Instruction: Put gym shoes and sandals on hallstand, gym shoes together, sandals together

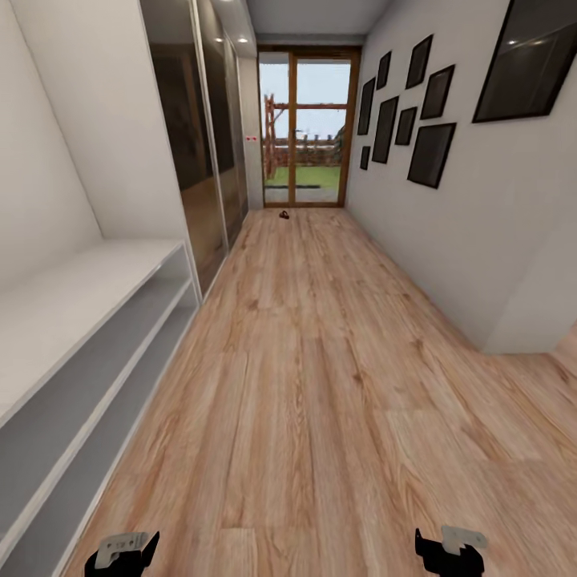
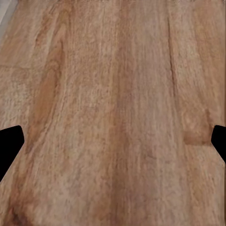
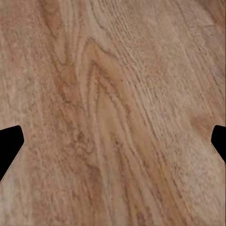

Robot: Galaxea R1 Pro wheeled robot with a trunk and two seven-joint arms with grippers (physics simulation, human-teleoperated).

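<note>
The corridor floor (image 1: 320,361) of light wood planks runs ahead to a glass door. Far down it, just before the door, lies a small dark brown thing (image 1: 284,214) that looks like a sandal; it is too small to tell whether it is one or two. The gym shoes are out of view; the hallstand is in view on the left. My left gripper (image 1: 124,557) and right gripper (image 1: 449,557) hang low over bare floor at the near edge of the head view. In each wrist view the left gripper (image 2: 113,141) and right gripper (image 3: 113,141) stand open, their black fingertips (image 2: 9,146) (image 3: 9,146) wide apart over planks, holding nothing.
The hallstand, a plain whitish open-shelf unit (image 1: 72,353), runs along the left wall, followed by mirrored sliding wardrobe doors (image 1: 200,160). The right wall (image 1: 481,240) carries dark picture frames (image 1: 430,152) and ends at a corner near me. A wood-framed glass door (image 1: 308,128) closes the far end.
</note>
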